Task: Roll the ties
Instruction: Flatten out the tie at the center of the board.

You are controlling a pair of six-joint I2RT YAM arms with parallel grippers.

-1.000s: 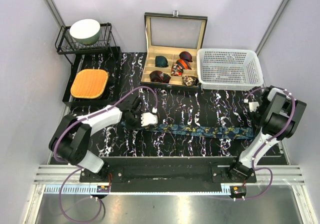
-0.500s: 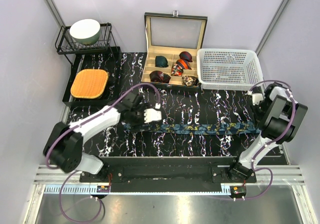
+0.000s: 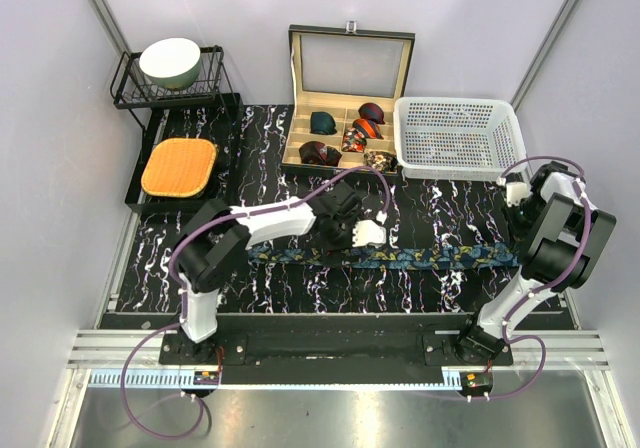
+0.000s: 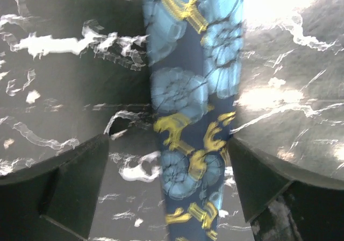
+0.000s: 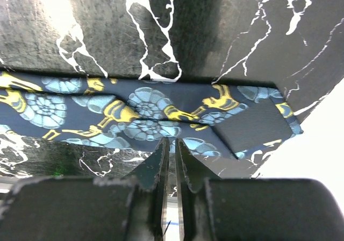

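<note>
A dark navy tie point(image 3: 430, 260) with teal-and-gold pattern lies flat as a long strip across the table's front. My left gripper point(image 3: 352, 238) hovers over its left-middle part. It stands open, with the strip point(image 4: 188, 117) running between the two fingers point(image 4: 75, 187) and touching neither. My right gripper point(image 5: 170, 144) is at the tie's wide end point(image 5: 161, 112), with its jaws pinched on the fabric's near edge. Several coiled ties, among them green point(image 3: 322, 122), maroon point(image 3: 372, 112) and red-orange point(image 3: 365, 128), sit in the box's compartments.
The open wooden box point(image 3: 350, 68) stands at the back centre, with a white mesh basket point(image 3: 460, 138) to its right. At the back left a wire rack point(image 3: 130, 93) holds a bowl point(image 3: 170, 63), and an orange cushion point(image 3: 179, 166) lies below it.
My left gripper has opened wide and travelled rightward along the tie. The tie has slid slightly to the right as my right arm drew back.
</note>
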